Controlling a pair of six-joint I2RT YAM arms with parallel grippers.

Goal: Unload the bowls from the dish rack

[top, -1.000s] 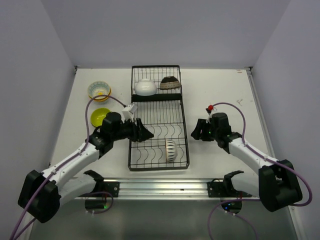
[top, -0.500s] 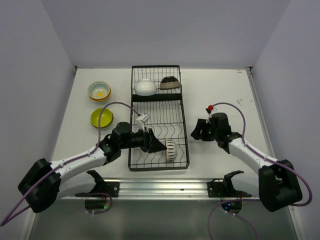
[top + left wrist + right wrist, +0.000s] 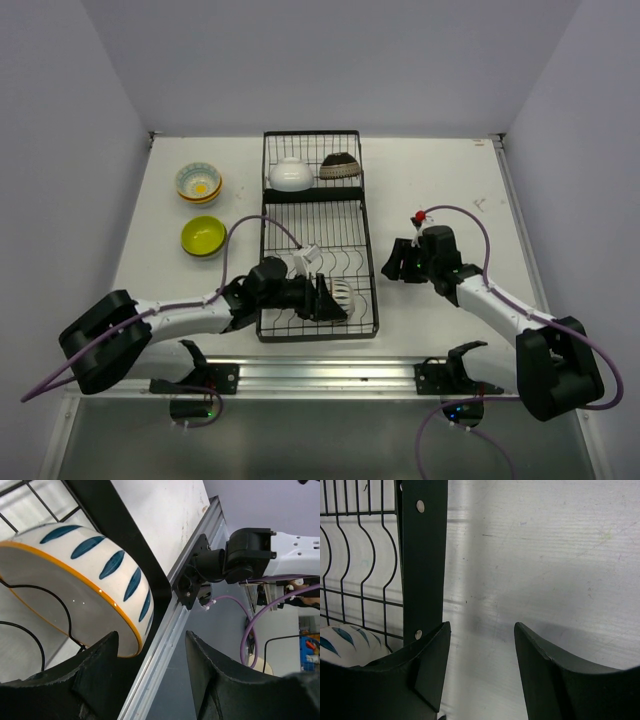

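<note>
The black wire dish rack [image 3: 318, 215] lies along the table's middle. Its small far section holds a white bowl [image 3: 290, 174] and a dark brown patterned bowl [image 3: 341, 165]. A white bowl with dark stripes [image 3: 343, 297] stands on edge between the dividers at the near right. My left gripper [image 3: 325, 298] is open right at it. In the left wrist view the striped bowl [image 3: 75, 580] shows an orange rim whose lower edge pokes just past the left finger, and the left gripper [image 3: 152, 647] holds nothing. My right gripper [image 3: 395, 262] is open and empty over the bare table beside the rack's right frame [image 3: 422, 555].
A stack of bowls [image 3: 198, 183] and a yellow-green bowl [image 3: 203, 236] sit on the table left of the rack. A metal rail [image 3: 330, 375] runs along the near edge, close to the rack's near end. The striped bowl [image 3: 345, 642] shows low left in the right wrist view.
My left arm has swung from the rack's left side across its near section to the striped bowl, its jaws opening a little wider. The right arm has stayed still.
</note>
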